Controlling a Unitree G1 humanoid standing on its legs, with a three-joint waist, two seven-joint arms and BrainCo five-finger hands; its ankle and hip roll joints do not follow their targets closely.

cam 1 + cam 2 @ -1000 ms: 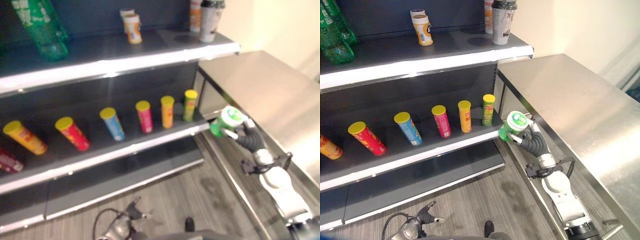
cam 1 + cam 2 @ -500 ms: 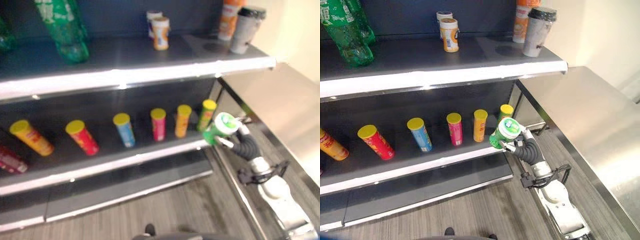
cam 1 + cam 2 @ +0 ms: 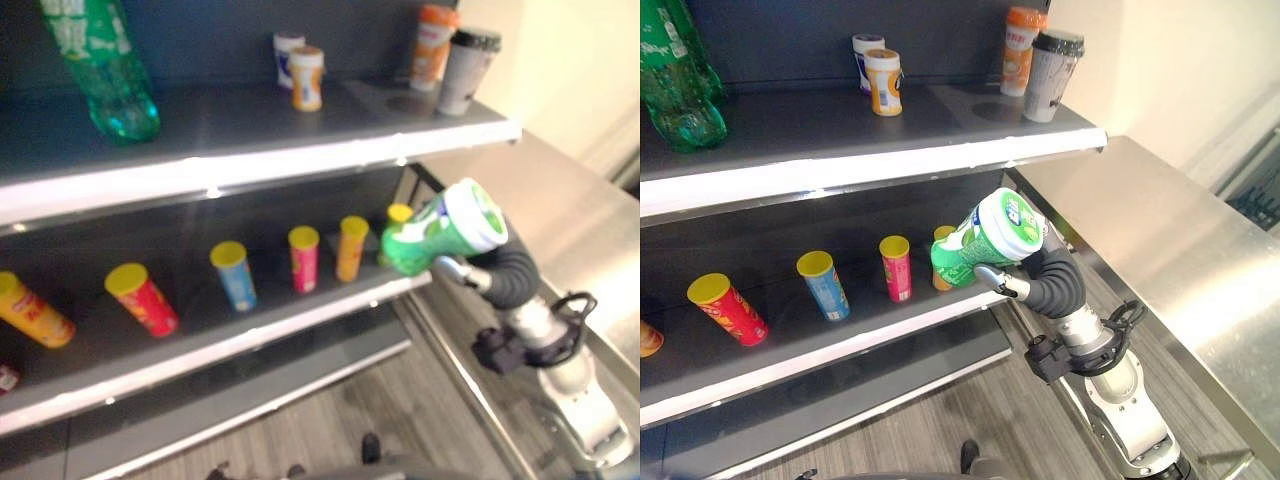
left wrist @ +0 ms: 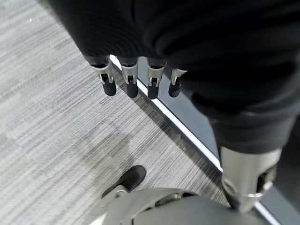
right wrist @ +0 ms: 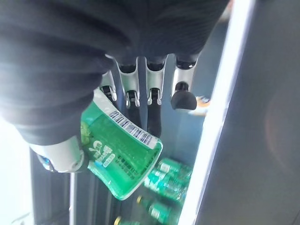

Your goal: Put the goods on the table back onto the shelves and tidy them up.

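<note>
The right hand (image 3: 1012, 283), fingers curled round the tilted green tub (image 3: 987, 240), should probably level it before setting it ahead on the shelf (image 3: 860, 165); the left hand (image 4: 140, 75) hangs slack.

Your dark shelves (image 3: 890, 165): green bottles (image 3: 675, 80), small jars (image 3: 883, 80) and two cups (image 3: 1050, 75) on top; capped snack tubes (image 3: 825, 285) standing below.

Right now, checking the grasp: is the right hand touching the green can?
Touching. The right wrist view shows the right hand with fingers curled round the green can.
</note>
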